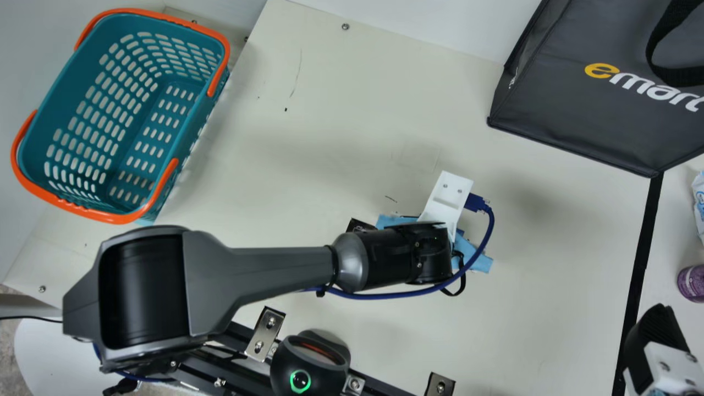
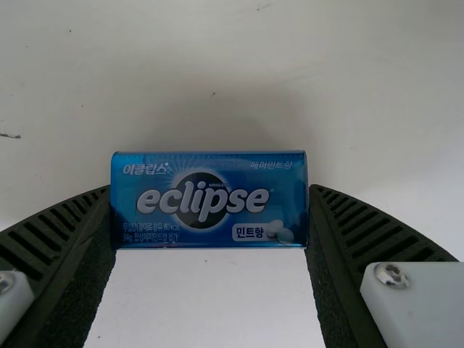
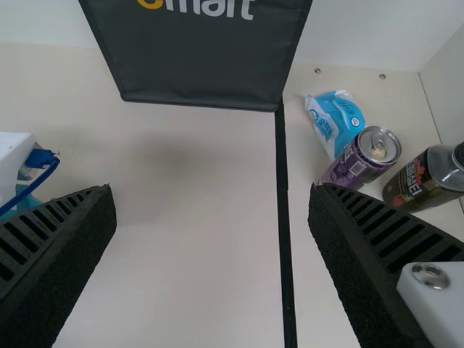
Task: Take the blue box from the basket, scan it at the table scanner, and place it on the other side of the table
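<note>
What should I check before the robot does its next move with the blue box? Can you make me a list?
1. Blue box out of the basket: ok.
2. Box held by both fingers of the left gripper: ok, one finger at each end.
3. Printed front of the box facing the wrist camera: ok.
4. Box scanned: cannot tell, these pictures don't show a scan result.
5. Box past the black line, near the purple can: not ok, it isn't there yet.
6. Right gripper free: ok, its fingers are apart with nothing between them.
</note>
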Robot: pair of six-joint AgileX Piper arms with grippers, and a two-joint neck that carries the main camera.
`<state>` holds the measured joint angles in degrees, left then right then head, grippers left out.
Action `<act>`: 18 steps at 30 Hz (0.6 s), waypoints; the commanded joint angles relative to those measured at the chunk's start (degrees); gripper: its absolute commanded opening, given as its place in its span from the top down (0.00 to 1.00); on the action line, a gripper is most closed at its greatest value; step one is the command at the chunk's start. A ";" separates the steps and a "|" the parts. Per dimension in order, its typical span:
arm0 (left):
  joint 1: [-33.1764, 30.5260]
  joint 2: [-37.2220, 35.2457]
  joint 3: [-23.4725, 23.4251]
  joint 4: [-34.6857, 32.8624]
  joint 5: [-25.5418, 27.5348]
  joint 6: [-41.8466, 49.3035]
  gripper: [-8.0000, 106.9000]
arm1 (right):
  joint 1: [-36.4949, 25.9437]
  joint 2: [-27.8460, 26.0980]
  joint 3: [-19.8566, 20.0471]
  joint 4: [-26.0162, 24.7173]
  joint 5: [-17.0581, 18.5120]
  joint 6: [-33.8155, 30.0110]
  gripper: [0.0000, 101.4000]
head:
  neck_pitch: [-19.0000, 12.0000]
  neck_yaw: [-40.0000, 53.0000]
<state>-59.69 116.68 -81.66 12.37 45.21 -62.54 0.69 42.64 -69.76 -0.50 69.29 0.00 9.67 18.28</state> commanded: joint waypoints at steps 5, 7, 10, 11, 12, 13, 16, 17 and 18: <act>0.20 -0.09 0.29 -0.59 -0.37 0.42 0.22 | 0.00 0.00 0.00 0.00 0.00 0.00 0.06 | -1.75 0.14; 0.22 -0.10 0.27 -0.68 -0.40 0.57 0.16 | 0.00 0.00 0.00 0.00 0.00 0.00 0.06 | -1.75 0.14; 0.25 -0.12 0.21 -0.80 -0.48 0.76 0.15 | 0.00 0.00 0.00 0.00 0.00 0.00 0.06 | -1.75 0.14; 0.28 -0.20 0.20 -0.82 -0.55 0.78 0.15 | 0.00 0.00 0.00 0.00 0.00 0.00 0.06 | -1.75 0.14; 0.31 -0.34 0.22 -0.90 -0.67 0.83 0.15 | 0.00 0.00 0.00 0.00 0.00 0.00 0.06 | -1.75 0.14; 0.35 -0.56 0.30 -0.97 -0.82 0.85 0.15 | 0.00 0.00 0.00 0.00 0.00 0.00 0.06 | -1.75 0.14; 0.67 -1.77 0.99 -1.23 -1.72 0.97 0.15 | 0.00 0.00 0.00 0.00 0.00 0.00 0.06 | -1.75 0.14; 0.86 -2.37 1.35 -1.36 -2.11 1.02 0.15 | 0.00 0.00 0.00 0.00 0.00 0.00 0.06 | -1.75 0.14; 1.09 -3.10 1.86 -1.48 -2.57 1.07 0.15 | 0.00 0.00 0.00 0.00 0.00 0.00 0.06 | -1.75 0.14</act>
<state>-58.70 114.40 -80.19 10.73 43.37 -61.53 0.69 42.64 -69.76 -0.50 69.29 0.00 9.58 18.19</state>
